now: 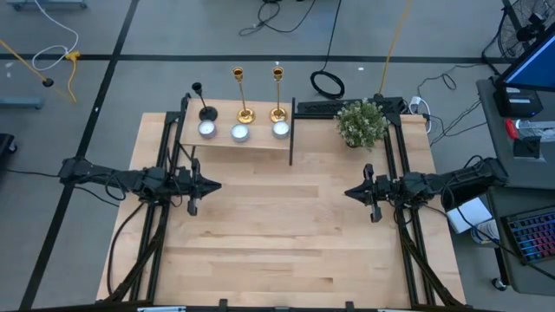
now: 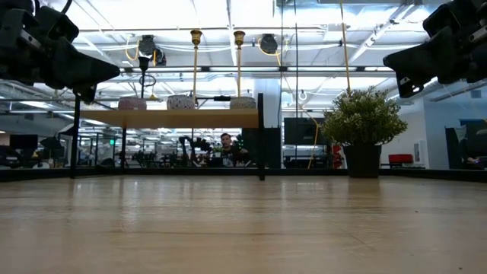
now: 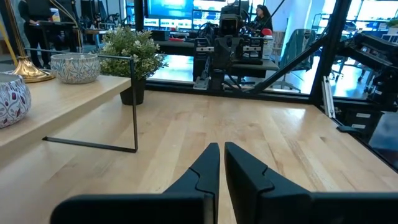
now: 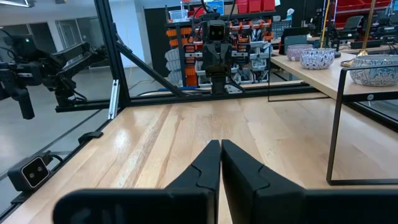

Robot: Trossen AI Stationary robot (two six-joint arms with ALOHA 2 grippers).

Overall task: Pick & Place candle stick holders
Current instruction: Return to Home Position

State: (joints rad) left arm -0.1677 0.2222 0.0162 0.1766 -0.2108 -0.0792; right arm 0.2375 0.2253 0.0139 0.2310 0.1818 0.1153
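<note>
Homing: left hand [image 1: 215,185] and right hand [image 1: 349,192] pinched closed, empty, above table [image 1: 277,251]; candle stick holders [image 1: 244,97] on shelf [image 1: 260,144]; next, probably just settle.

Overhead view straight down, low view level across the table [image 2: 243,228] (shelf [image 2: 171,118] shared), wrist views face-to-face.

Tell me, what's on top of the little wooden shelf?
The shelf holds a black candlestick, two gold candlesticks and three round candles in front of them. Nothing covers them.
</note>
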